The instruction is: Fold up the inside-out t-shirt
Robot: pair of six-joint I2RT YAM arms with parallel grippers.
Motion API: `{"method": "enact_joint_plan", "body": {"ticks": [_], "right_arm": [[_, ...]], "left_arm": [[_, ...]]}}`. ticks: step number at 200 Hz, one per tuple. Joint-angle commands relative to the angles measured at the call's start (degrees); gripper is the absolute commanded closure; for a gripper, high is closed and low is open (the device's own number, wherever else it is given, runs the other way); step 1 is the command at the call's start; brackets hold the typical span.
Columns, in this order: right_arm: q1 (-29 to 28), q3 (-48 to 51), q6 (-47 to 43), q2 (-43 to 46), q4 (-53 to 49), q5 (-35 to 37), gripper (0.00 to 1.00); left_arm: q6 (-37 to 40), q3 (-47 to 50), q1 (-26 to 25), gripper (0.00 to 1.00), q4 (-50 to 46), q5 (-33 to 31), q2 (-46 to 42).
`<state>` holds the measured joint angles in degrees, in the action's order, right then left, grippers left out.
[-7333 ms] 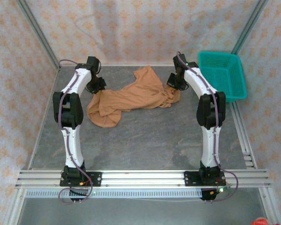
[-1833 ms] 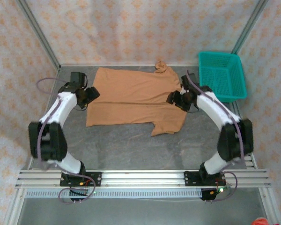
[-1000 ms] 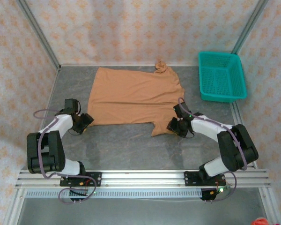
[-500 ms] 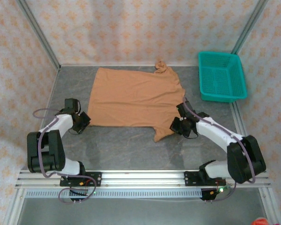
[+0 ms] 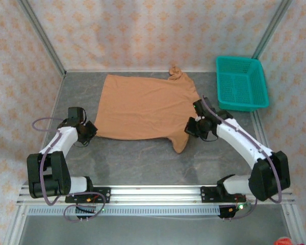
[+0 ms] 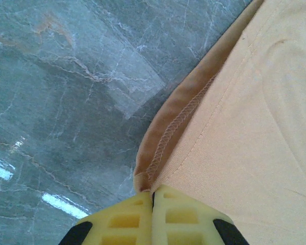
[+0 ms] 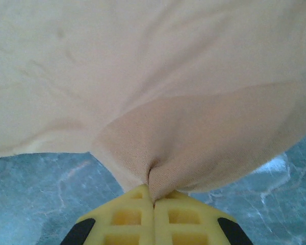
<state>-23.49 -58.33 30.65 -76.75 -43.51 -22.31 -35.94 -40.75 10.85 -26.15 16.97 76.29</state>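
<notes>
1. Lying mostly flat across the upper middle of the top view, the inside-out t-shirt [image 5: 143, 104] is spread on the grey table [image 5: 143, 163], with a little bunched knot of cloth at its top edge.
2. Left gripper [image 6: 153, 196] is clamped tight on the shirt's stitched hem corner, lower left of the cloth.
3. Right gripper [image 7: 153, 196] is pinched closed on a fold at the shirt's right side, fabric puckering into the jaws.
4. Teal basket [image 5: 242, 81] sits upper right, near the shirt but not touching.
</notes>
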Motion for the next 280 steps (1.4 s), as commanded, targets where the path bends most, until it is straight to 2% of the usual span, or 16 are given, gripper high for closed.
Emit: {"method": "enact_joint_plan", "body": {"ticks": [1,11,15,25,35,45,70,100,114,129,141,173,226,254,266,280], "right_arm": [[0.0,-5.4,-3.0,-7.1,-1.6,1.0,1.00],[0.0,-8.5,-3.8,-11.5,-1.3,0.8,0.94],[0.0,-9.8,-4.1,-13.3,-1.2,0.7,0.88],[0.1,-14.1,-5.1,-18.1,-2.4,1.9,0.63],[0.1,-17.7,-6.4,-21.8,-2.5,3.5,0.50],[0.4,-19.7,-7.0,-23.7,-1.8,5.4,0.44],[0.9,-21.4,-8.8,-22.1,-3.8,6.7,0.42],[0.9,-12.0,-9.1,-12.3,-3.7,9.7,0.46],[0.9,-6.5,-8.8,-8.8,-1.9,9.3,0.55],[1.0,-0.3,-7.7,-6.2,2.6,7.4,0.71],[1.2,3.5,-6.7,-5.9,6.3,5.1,0.77],[1.6,7.2,-4.3,-9.4,13.7,1.3,0.79],[1.2,8.0,0.4,-15.4,22.0,-3.0,0.67],[0.6,7.9,1.8,-18.3,23.3,-3.2,0.68],[0.4,7.8,2.1,-19.1,23.1,-3.0,0.77],[0.3,8.0,2.5,-18.5,21.6,-2.6,0.96]], "left_arm": [[1.1,-1.2,-1.2,1.00,-0.9,-1.9,1.5],[1.1,-1.4,-1.9,1.00,-0.7,-1.9,2.2],[1.0,-1.6,-2.1,1.00,-0.7,-2.1,2.5],[0.9,-1.8,-2.7,1.00,-0.7,-2.3,2.9],[0.7,-2.0,-3.3,1.00,-0.4,-2.6,3.3],[0.5,-2.3,-3.9,1.00,-0.2,-2.9,3.7],[0.7,-3.6,-5.0,1.00,-0.4,-3.4,5.3],[0.8,-4.4,-5.6,1.00,-0.2,-3.4,6.7],[0.6,-4.6,-5.9,1.00,-0.1,-3.2,7.0],[0.5,-4.6,-6.2,1.00,-0.1,-3.1,7.0],[0.6,-4.8,-6.3,1.00,-0.3,-3.1,6.9],[1.2,-5.2,-6.3,1.00,-1.2,-3.5,6.6],[1.2,-4.5,-6.3,1.00,-1.2,-3.4,6.1],[1.2,-4.5,-6.3,1.00,-1.1,-3.3,6.1],[1.2,-4.5,-6.3,1.00,-1.1,-3.2,6.1],[1.2,-4.5,-6.3,1.00,-1.0,-3.3,6.1]]}}
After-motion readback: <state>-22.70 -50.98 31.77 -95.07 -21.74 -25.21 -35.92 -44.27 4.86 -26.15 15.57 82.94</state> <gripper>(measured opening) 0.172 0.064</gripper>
